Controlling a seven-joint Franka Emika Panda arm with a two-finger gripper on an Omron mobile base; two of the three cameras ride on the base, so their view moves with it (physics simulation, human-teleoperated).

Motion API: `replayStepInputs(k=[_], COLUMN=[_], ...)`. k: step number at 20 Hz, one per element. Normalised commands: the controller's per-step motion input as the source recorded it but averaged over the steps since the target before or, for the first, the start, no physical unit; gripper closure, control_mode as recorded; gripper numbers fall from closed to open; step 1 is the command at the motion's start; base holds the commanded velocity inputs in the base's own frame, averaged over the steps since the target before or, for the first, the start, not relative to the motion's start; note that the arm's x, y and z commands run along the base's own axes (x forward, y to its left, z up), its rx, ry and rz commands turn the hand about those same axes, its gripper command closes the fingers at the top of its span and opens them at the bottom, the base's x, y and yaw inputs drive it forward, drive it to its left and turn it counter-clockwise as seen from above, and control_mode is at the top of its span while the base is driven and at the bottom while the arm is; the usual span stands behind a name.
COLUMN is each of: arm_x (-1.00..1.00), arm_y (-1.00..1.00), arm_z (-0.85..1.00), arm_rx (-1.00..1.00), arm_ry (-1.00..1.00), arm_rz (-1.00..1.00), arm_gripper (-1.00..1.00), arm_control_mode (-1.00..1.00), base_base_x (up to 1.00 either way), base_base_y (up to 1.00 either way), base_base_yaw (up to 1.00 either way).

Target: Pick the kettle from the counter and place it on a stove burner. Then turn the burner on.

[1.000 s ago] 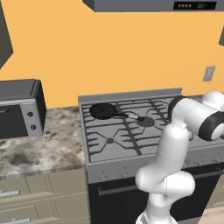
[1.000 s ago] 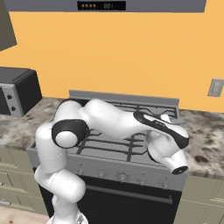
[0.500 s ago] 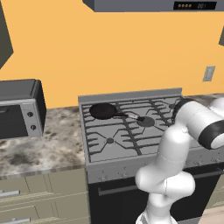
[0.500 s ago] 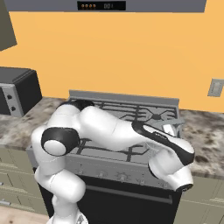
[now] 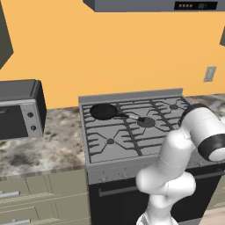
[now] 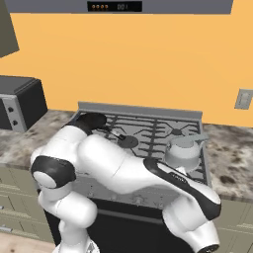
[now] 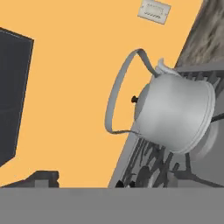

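Observation:
The silver-grey kettle [image 6: 184, 150] stands upright on the stove's front right burner, spout toward the counter [image 6: 231, 154] on the right. In the hand view the kettle [image 7: 175, 111] is seen from low and to the side, rolled over, its thin handle [image 7: 114, 98] arching above the lid and its base on the grate bars [image 7: 151, 168]. My gripper is open, holds nothing and stands apart from the kettle. Other stove burners [image 5: 110, 141], except the back left one, lie bare under their grates. My white arm [image 6: 148, 173] reaches down across the stove's front right.
A black frying pan [image 5: 103, 111] sits on the back left burner. A microwave [image 5: 17, 107] stands on the left counter [image 5: 44, 147]. A wall outlet [image 6: 243, 99] is on the orange wall at the right, and a range hood [image 6: 118, 6] hangs above.
My forearm has dropped from over the stove top to lower in front of its right side, uncovering the kettle in the right base view. The kettle stays on the burner.

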Motion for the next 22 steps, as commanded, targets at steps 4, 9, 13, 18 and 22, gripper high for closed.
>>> replayStepInputs(k=[4, 9, 13, 18, 22], arm_x=[-0.59, -0.17, -0.13, -0.06, -0.06], arm_y=[0.0, 0.0, 0.0, 0.0, 0.0], arm_z=[-0.76, -0.57, -0.37, -0.41, -0.04], arm_rx=[-0.36, -0.33, -0.29, -0.29, -0.06], arm_ry=[0.03, -0.01, -0.22, -0.23, -0.04], arm_rz=[0.15, 0.21, 0.17, 0.06, 0.0], arm_gripper=[-1.0, -1.0, -1.0, -1.0, -1.0], arm_control_mode=[-1.0, -1.0, -1.0, -1.0, -1.0], base_base_x=[0.0, 0.0, 0.0, 0.0, 0.0], base_base_y=[0.0, 0.0, 0.0, 0.0, 0.0], base_base_yaw=[0.0, 0.0, 0.0, 0.0, 0.0])
